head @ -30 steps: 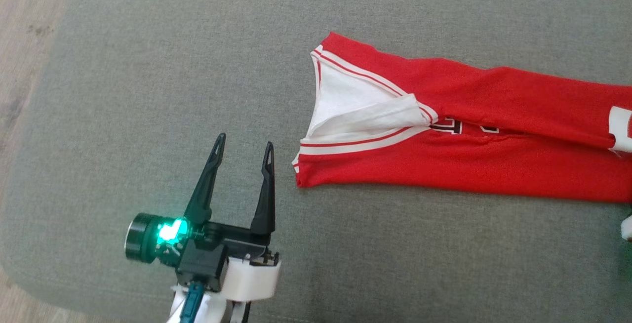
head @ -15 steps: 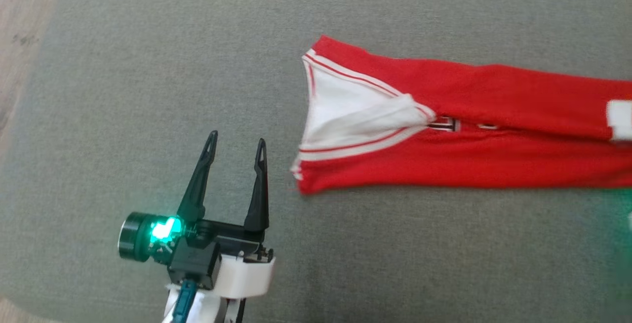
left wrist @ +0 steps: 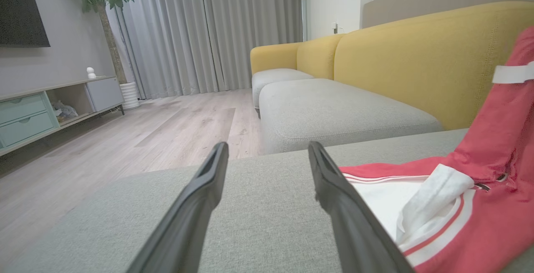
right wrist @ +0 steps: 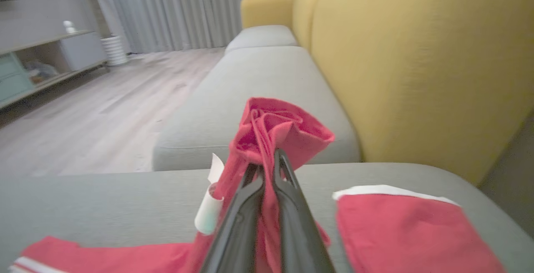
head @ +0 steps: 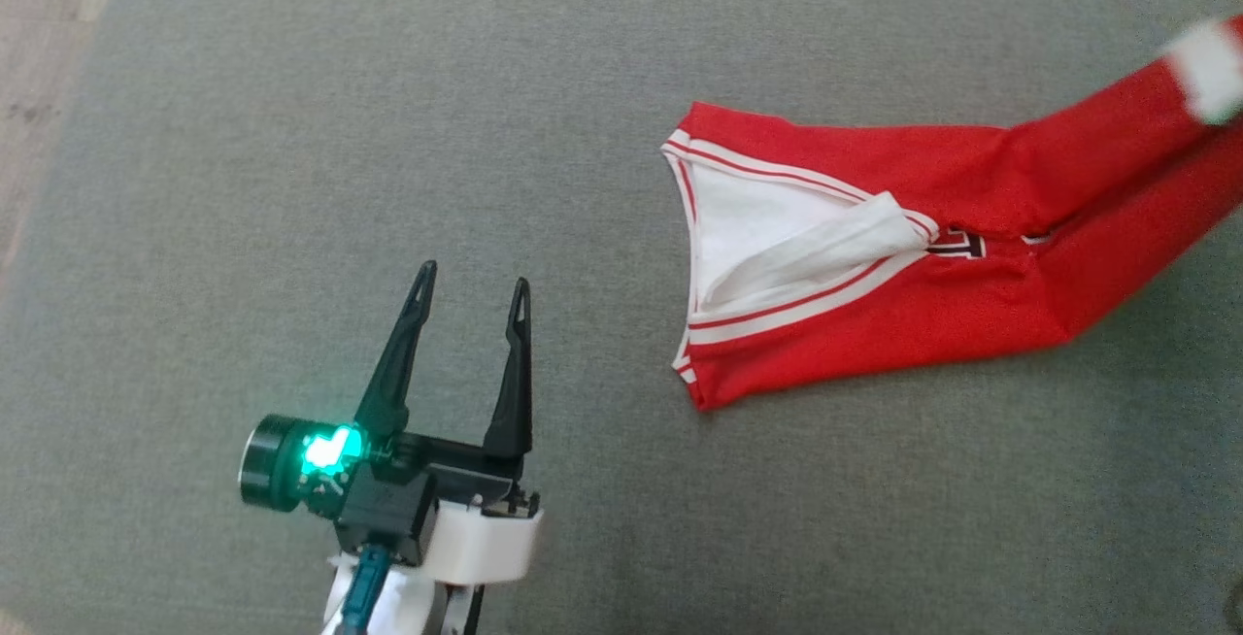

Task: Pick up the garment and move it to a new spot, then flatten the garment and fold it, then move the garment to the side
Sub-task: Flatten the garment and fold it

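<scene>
Grey sofa cushion: the red garment is partly raised, one end pinched in the clenched right gripper — the left gripper is held released — a high, steady lift is advised.

garment on cushion, left gripper apart to its left, garment's right end lifted between right gripper fingers, sofa back behind cushion

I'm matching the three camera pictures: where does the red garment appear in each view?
Head view: red garment right of centre, one end slanting toward the upper right corner.
Left wrist view: garment lower right, reaching up the right edge.
Right wrist view: garment centre, bunched in the shut right tool.
Shared landmark: the grey cushion under it.
</scene>
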Robot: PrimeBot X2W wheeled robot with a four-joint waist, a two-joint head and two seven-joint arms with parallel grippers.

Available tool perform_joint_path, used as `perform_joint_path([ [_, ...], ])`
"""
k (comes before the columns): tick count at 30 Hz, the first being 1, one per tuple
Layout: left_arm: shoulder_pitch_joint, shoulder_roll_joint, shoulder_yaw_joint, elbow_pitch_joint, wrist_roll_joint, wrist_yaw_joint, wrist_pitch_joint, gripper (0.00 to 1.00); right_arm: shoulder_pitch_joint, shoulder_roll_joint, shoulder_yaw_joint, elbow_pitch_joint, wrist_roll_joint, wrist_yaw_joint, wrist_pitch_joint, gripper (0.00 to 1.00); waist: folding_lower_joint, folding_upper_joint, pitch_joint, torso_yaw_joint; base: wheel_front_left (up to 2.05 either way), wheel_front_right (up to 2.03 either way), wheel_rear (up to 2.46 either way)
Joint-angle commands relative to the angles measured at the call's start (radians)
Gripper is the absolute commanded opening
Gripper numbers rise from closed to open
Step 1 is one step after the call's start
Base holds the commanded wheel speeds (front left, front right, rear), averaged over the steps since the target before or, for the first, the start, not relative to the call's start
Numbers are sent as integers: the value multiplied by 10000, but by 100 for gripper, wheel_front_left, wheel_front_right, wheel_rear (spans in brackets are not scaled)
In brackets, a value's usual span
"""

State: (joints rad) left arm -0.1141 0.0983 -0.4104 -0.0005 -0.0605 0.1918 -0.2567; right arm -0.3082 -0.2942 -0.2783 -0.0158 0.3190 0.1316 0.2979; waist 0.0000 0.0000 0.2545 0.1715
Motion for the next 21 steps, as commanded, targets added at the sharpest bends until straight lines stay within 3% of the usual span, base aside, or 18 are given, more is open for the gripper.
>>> perform_joint_path([
  [1, -33, -67, 368, -248, 96, -52, -51, 100, -237, 67, 565, -651, 129, -9, 122, 0, 0, 0, -43, 111, 0, 0, 0],
  [8, 26, -210, 376, -97, 75, -208, -51, 100, -258, 1202, 3019, -1274, 395, -9, 434, 0, 0, 0, -117, 539, 0, 0, 0],
  [16, 3, -357, 259, 53, 40, -325, -51, 100, -189, 2111, 5195, 373, 327, -9, 163, 0, 0, 0, -109, 964, 0, 0, 0],
  [17, 8, -370, 258, 73, 31, -324, -51, 100, -154, 2170, 5361, 611, 358, -9, 113, 9, 0, 0, -101, 1005, 0, 0, 0],
  [18, 13, -381, 261, 93, 25, -318, -51, 100, -126, 2219, 5506, 810, 361, -9, 40, 41, 0, 0, -93, 1034, 0, 0, 0],
  [19, 17, -391, 262, 106, 22, -316, -51, 100, -111, 2262, 5612, 965, 363, -9, -78, 100, 0, 0, -89, 1055, 0, 0, 0],
  [21, 32, -407, 277, 125, 18, -304, -51, 100, -87, 2343, 5682, 1149, 519, -9, -406, 100, 0, 0, -93, 1068, 0, 0, 0],
])
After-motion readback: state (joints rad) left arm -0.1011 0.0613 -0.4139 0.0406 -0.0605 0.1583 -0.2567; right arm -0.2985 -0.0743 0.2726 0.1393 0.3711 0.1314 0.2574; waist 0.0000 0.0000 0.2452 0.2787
